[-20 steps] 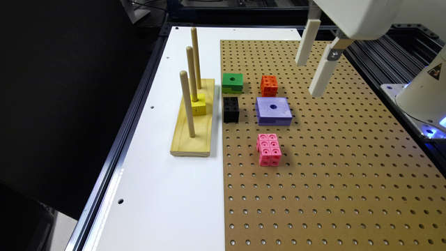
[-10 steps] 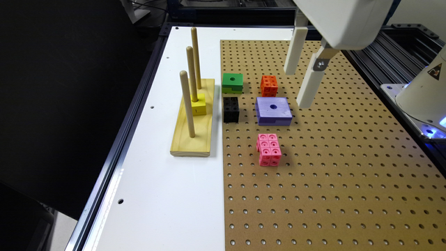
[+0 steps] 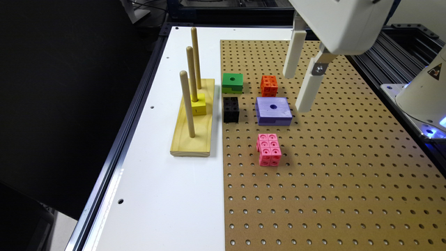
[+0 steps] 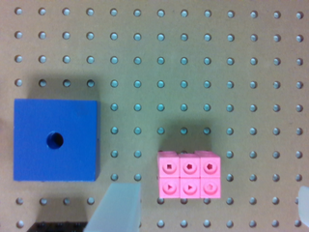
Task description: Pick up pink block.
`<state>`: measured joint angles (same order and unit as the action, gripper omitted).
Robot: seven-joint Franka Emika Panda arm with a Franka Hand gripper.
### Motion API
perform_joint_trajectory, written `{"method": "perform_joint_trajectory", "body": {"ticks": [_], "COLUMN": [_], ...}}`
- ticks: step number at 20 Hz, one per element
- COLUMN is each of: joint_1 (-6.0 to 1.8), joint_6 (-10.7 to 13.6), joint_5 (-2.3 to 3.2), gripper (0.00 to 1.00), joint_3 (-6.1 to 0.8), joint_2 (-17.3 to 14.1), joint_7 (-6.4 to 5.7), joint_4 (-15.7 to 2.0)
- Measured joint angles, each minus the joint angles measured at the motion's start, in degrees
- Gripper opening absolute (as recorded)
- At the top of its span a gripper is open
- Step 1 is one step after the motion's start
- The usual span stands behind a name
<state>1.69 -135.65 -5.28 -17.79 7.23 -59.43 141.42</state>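
- Currently the white two-fingered gripper (image 3: 301, 90) hangs above the brown pegboard (image 3: 348, 174), fingers spread wide, holding nothing.
- The bright pink plastic cube block (image 3: 268, 149) (image 4: 189, 174) lies on the pegboard, near the flat purple square block (image 3: 273, 111).

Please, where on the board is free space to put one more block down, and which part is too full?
Bare pegboard lies in front of the pink block and toward the exterior view's right of it. The white surface before the peg stand is also bare. It is crowded around the purple block, black block, green block and orange block.
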Motion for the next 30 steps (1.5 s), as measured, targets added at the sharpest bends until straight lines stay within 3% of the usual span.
{"method": "perform_joint_trajectory", "body": {"ticks": [5, 11, 17, 23, 30], "joint_1": [-0.04, -0.05, -0.21, -0.29, -0.63], "joint_6": [-4.75, -5.19, -9.44, -9.98, -15.17], "joint_5": [0.20, 0.20, 0.66, 0.78, 1.55], "gripper": [1.00, 1.00, 1.00, 1.00, 1.00], "joint_3": [-0.01, -0.01, -0.01, -0.01, 0.08], "joint_2": [-4.92, -5.67, -10.23, -11.06, -16.26], "joint_7": [-0.01, -0.01, -0.02, -0.02, -0.03], "joint_4": [0.08, 0.15, 0.30, 0.38, 0.55]}}
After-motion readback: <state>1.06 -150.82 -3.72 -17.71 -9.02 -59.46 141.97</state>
